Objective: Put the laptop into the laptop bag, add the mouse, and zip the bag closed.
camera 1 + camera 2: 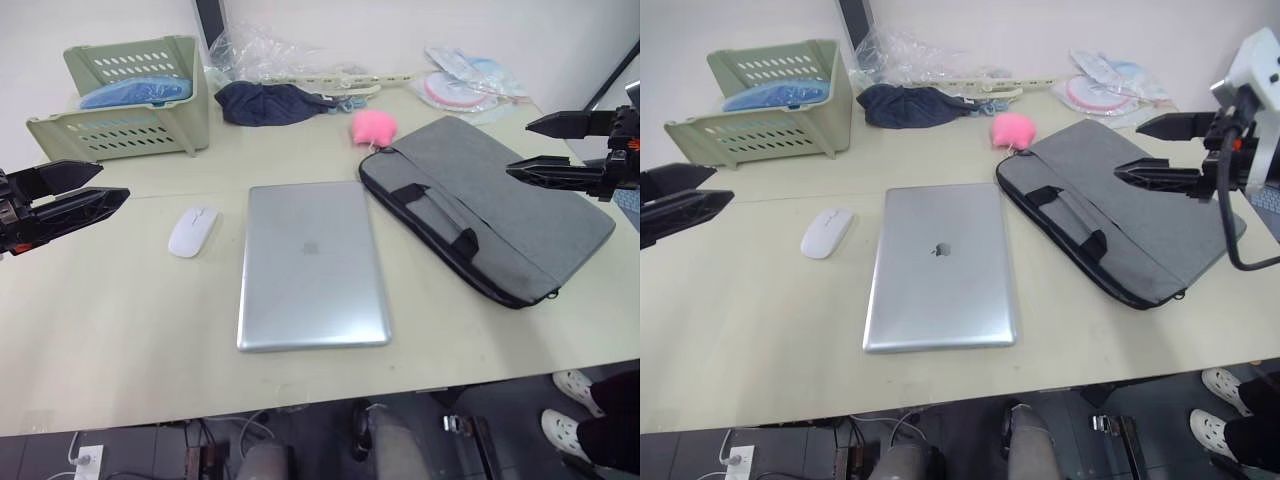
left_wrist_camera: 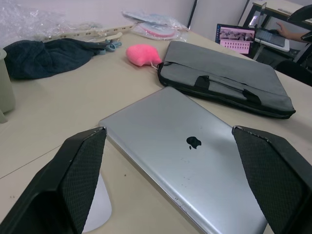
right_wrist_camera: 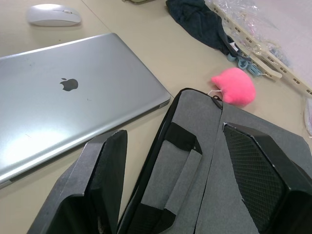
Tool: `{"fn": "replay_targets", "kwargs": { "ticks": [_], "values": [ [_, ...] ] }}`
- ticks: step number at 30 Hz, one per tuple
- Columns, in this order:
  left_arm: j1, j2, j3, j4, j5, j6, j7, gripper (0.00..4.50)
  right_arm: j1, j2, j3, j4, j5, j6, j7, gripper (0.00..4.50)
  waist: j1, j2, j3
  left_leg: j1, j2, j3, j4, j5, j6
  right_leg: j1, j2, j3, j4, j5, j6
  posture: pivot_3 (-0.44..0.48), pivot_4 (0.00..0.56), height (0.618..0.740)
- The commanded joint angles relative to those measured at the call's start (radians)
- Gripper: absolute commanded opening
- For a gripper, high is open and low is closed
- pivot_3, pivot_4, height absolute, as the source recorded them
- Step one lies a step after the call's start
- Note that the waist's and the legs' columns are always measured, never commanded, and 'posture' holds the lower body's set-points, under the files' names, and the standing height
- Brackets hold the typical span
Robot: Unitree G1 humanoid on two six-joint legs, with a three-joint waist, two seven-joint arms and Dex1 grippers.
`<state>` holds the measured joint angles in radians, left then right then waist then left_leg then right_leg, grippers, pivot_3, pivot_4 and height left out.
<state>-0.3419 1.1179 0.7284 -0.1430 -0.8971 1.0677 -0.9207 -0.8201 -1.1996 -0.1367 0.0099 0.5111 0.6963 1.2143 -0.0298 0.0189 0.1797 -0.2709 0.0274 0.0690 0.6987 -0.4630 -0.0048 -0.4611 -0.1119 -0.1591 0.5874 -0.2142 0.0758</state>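
Laptop [image 1: 312, 264]: lid shut, flat at centre frame, apart from everything else.
Bag [image 1: 500, 215]: right of centre, lying flat, handles toward the laptop, pink charm [image 1: 374, 126] at its upper corner.
Mouse [image 1: 192, 231]: just left of the laptop.
Left gripper [image 1: 85, 186]: left edge, fingers spread, holding nothing.
Right gripper [image 1: 520, 146]: above the bag, fingers spread, empty.
Step, judged: open the bag first.
Doing it well: pin the bag with one gripper, find the zip pull near the charm, and widen the mouth before sliding the laptop in.
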Motion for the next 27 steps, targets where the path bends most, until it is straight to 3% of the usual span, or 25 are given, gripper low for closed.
{"fn": "replay_targets", "kwargs": {
  "ticks": [1, 8, 16, 19, 23, 26, 27],
  "values": [
    [-0.035, 0.008, -0.009, 0.005, 0.0, -0.035, 0.014, 4.42, -0.016, 0.007, -0.036, -0.005, 0.001, -0.021, -0.017, 3.45, 0.001, 0.0, 0.0, 0.0, 0.0, 0.0, 0.0, 0.0, 0.0, 0.0, 0.0, 0.0, 0.0, 0.0, 0.0, 0.0, 0.15, 0.74],
    [-0.089, 0.0, -0.066, 0.025, -0.017, -0.043, 0.023, 4.42, -0.014, 0.029, -0.041, -0.02, 0.005, -0.011, -0.033, 3.45, -0.001, 0.0, 0.0, 0.0, 0.0, 0.0, 0.0, 0.0, 0.0, 0.0, 0.0, 0.0, 0.001, 0.0, 0.0, 0.0, 0.15, 0.74],
    [-0.041, -0.034, -0.066, 0.049, -0.044, -0.003, 0.018, 4.42, 0.018, 0.046, -0.063, -0.054, 0.03, 0.018, -0.064, 3.45, 0.001, 0.0, 0.0, 0.0, 0.0, 0.0, 0.001, 0.0, 0.0, 0.0, 0.0, 0.0, 0.001, 0.0, 0.0, 0.0, 0.15, 0.74],
    [0.009, -0.067, -0.056, 0.056, -0.111, 0.079, -0.008, 4.42, 0.065, 0.071, -0.086, -0.112, 0.054, 0.05, -0.1, 3.45, 0.0, 0.0, 0.0, 0.0, 0.0, 0.0, 0.001, 0.0, 0.0, 0.0, 0.0, 0.0, 0.001, 0.0, 0.0, 0.0, 0.15, 0.74],
    [0.024, -0.171, -0.014, 0.106, -0.21, 0.157, 0.056, 4.42, 0.098, 0.148, -0.118, -0.174, 0.081, 0.093, -0.205, 3.45, 0.001, 0.0, 0.0, 0.001, 0.0, 0.001, 0.001, 0.0, 0.0, 0.0, 0.0, 0.0, 0.002, 0.0, 0.0, 0.0, 0.15, 0.74],
    [0.078, -0.211, -0.037, 0.098, -0.222, 0.174, 0.056, 4.5, 0.15, 0.213, -0.119, -0.245, 0.083, 0.119, -0.298, 2.6, 0.001, 0.0, 0.0, 0.002, 0.0, 0.001, 0.001, 0.0, 0.0, 0.0, 0.0, 0.0, 0.003, 0.0, 0.0, 0.0, 0.15, 0.74],
    [0.087, -0.225, -0.043, 0.108, -0.218, 0.174, 0.07, 4.5, 0.171, 0.239, -0.127, -0.275, 0.098, 0.142, -0.331, 2.12, 0.001, -0.001, -0.001, 0.002, 0.0, 0.001, 0.001, 0.0, 0.0, 0.0, 0.0, 0.0, 0.003, 0.0, 0.0, 0.0, 0.15, 0.74]
  ]
}}
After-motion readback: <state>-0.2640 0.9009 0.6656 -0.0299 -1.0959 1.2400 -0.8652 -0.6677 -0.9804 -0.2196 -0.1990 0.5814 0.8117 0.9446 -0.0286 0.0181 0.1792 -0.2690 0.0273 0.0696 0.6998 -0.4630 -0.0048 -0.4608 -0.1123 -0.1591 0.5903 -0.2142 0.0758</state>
